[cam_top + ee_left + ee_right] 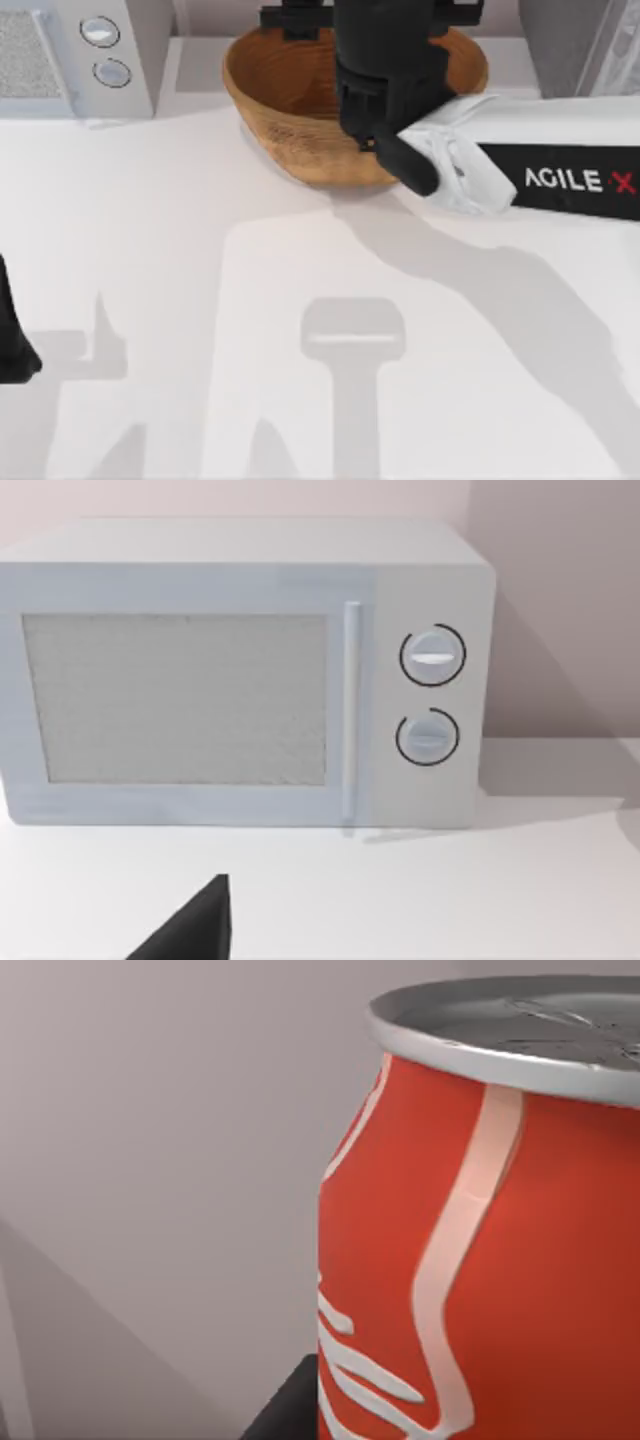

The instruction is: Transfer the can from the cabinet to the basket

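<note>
The counter [200, 300] is a plain white surface that carries all items. One cabinet [560, 45] stands at the far right corner, dark grey with a pale framed edge. One white microwave [240, 670] stands at the far left corner; it has a mesh window, a vertical handle and two round knobs (one above the other).

One basket [290, 110] sits at the far edge between the two units. It is a wide oval bowl with a smooth brown wood-grain surface.

The right arm [570, 180] reaches in from the right side of the counter, and its wrist housing hangs over the right half of the basket. The right claw [375, 105] points away past the top edge of the top view, so its finger spread cannot be told.

One can [480, 1250] appears close against the right wrist camera. Its body is red with white script strokes and a pale vertical ribbon; the top is silver with a raised rim. It stands upright in that view, next to a dark part of the claw (contact cannot be confirmed).

The left arm [15, 340] is parked at the left edge of the counter. The left claw [190, 930] shows as one dark tip facing the microwave; its spread cannot be told.
</note>
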Motion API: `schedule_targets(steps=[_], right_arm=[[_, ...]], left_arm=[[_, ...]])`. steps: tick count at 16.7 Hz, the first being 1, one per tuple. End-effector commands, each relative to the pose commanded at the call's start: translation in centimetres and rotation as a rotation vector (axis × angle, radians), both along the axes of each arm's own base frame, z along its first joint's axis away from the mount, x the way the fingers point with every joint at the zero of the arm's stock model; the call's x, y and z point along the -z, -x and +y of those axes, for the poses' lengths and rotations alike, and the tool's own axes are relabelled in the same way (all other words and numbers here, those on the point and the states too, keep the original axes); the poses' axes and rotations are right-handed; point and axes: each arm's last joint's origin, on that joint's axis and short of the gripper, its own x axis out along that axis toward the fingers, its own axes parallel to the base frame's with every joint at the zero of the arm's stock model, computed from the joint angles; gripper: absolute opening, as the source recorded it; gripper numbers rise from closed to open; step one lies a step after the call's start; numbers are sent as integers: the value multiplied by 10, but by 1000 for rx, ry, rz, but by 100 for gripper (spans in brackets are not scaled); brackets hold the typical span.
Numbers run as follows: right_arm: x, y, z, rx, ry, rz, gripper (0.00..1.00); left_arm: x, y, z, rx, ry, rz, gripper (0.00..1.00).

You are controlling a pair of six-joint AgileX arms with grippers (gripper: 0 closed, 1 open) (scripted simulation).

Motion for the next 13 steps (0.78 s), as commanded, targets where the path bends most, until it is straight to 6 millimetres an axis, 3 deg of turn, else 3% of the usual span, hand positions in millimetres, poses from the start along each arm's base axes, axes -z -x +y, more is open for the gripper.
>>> schedule_targets(steps=[5, 10, 13], right_arm=[[5, -2, -2, 1, 7, 11, 0], [10, -22, 0, 0, 0, 0, 0], [10, -23, 0, 0, 0, 0, 0]], left_arm=[[0, 0, 0, 0, 0, 0, 100], [0, 0, 0, 0, 0, 0, 100], [0, 0, 0, 0, 0, 0, 100]])
